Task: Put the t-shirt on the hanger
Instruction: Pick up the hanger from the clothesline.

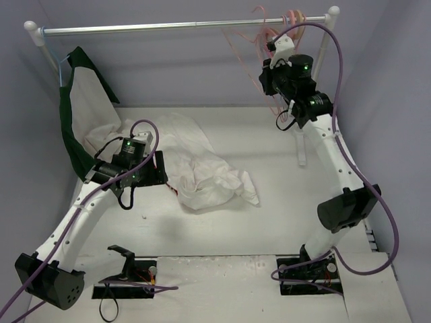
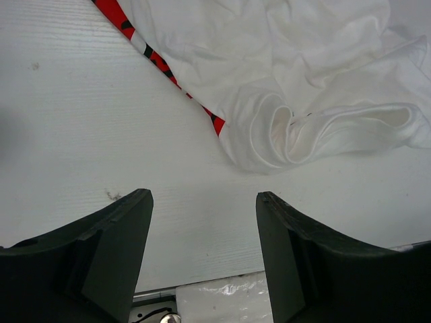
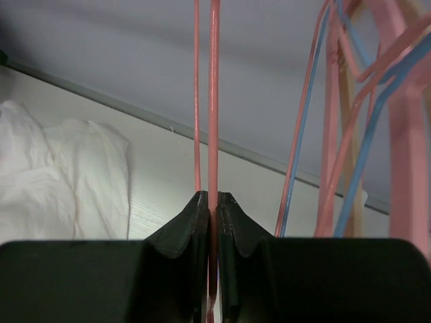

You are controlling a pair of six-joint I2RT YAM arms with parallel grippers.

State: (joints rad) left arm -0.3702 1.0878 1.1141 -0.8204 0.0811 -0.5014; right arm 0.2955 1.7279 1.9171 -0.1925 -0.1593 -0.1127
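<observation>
Top external view: the t-shirt [image 1: 202, 171] is lying in a crumpled heap on the desk [image 1: 269, 222], left of centre and right up against the head of the left arm [image 1: 81, 215]. It's mostly white cloth from up there. The left wrist cam catches a strip of the red print [image 2: 114, 13] along the edge nearest it, plus a rolled fold of white fabric.

The left jaws are wide apart with nothing between them, just bare desk. They sit well above the desk, a little short of the shirt's edge, not touching it.

The right arm [image 1: 337, 155] is reaching up to the right end of the rail [image 1: 168, 27]. On the right wrist cam the right jaws are pinched together on one thin wire of the pale-pink hanger [image 3: 214, 101], which runs straight up out of the grip. A second thin pink wire runs just beside it.

Off to the right of that there's a bunch of other hangers [image 3: 337, 101], pink and blue, all overlapping.

A green-trimmed shirt [image 1: 84, 114] hangs at the rail's far left end, well apart from the hanger being gripped.
</observation>
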